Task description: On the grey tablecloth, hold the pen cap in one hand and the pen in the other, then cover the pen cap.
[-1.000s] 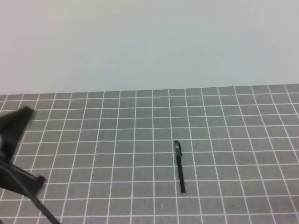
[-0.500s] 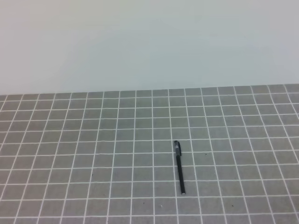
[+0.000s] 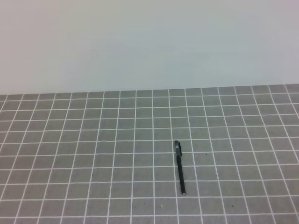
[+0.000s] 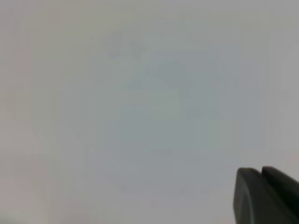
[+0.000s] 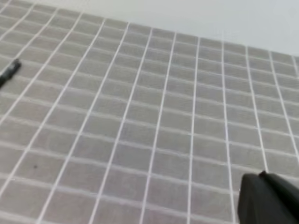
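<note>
Both tools (image 4: 268, 196) (image 5: 268, 198) sitting closed, gripping nothing; pen (image 3: 180, 168) lying capped, well off left of right tool; regrasp risks uncapping.

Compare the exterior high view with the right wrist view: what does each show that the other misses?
Only the exterior high view shows the whole pen lying capped, with its pen cap at the far end. Only the right wrist view shows the right hand, shut and holding nothing. Both share the grey tablecloth and the pen; the wrist view catches only one end.
</note>
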Robot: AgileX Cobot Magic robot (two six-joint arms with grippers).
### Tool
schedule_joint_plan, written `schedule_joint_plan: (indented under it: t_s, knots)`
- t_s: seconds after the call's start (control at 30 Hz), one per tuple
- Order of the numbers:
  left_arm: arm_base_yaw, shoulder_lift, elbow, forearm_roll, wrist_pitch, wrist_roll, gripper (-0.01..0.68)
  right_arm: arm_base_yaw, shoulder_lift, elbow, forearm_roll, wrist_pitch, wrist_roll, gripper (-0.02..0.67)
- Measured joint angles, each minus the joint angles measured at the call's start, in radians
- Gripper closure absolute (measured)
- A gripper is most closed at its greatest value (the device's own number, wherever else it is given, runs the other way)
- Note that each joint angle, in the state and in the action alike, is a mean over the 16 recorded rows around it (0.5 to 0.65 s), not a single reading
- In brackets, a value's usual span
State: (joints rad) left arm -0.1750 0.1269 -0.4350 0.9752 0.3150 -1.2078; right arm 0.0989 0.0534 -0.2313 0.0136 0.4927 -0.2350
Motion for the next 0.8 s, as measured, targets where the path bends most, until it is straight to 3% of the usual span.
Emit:
schedule_joint_plan:
  t_s: [0.2,0.33,0.8]
  knots:
    - [0.0,-0.025,0.044,-0.026,0.0,0.019,0.674,-0.04,-0.06,0.118,0.023,-0.118,0.0,0.645]
    - [0.0,-0.055,0.089,-0.135,0.011,0.128,0.674,-0.05,-0.073,0.178,0.055,-0.177,0.0,0.645]
    - [0.016,-0.138,0.325,-0.891,-0.031,0.925,0.674,-0.08,-0.072,0.225,0.141,-0.182,0.0,0.645]
